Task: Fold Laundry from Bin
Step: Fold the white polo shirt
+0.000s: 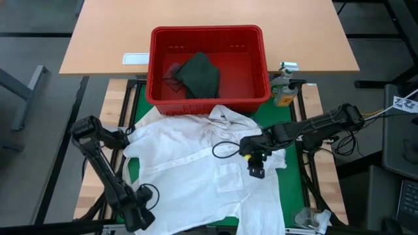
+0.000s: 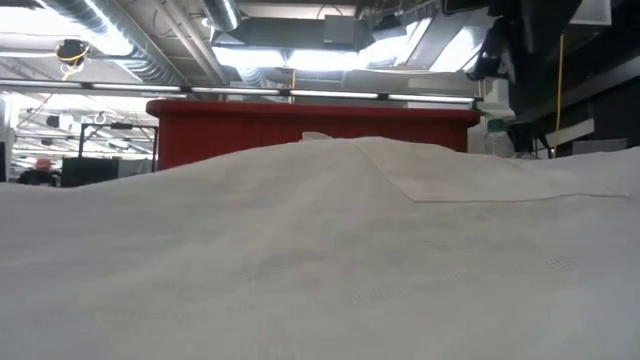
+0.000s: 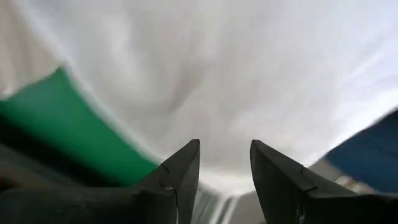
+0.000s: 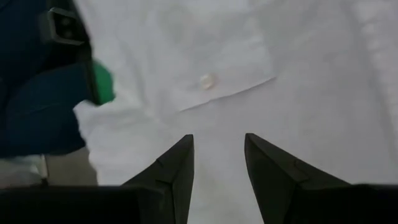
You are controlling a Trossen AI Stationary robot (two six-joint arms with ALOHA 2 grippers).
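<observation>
White button-up shirt spread flat over green mat, one side touching near wall of red bin, other side reaching close edge of table. Chest pocket with small white button lying just ahead of right gripper's fingertips in right wrist view. Fills lower half of low view as pale rumpled cloth, red bin wall rising behind.

Dark green-grey top bunched inside bin, toward left half, well apart from both sets of fingers.

Right gripper poised over shirt's right side near pocket; fingers spread, gap between them showing bare white fabric, nothing pinched. Cannot tell whether tips touch cloth.

Left gripper low at shirt's near-left corner; fingers parted, white cloth directly ahead and beyond tips, strip of green mat off to one side, nothing caught between them.

Yellowish spray bottle standing just outside bin's right corner, far beyond right fingers. Crumpled clear plastic near table's right front corner. Tan desk behind bin.
</observation>
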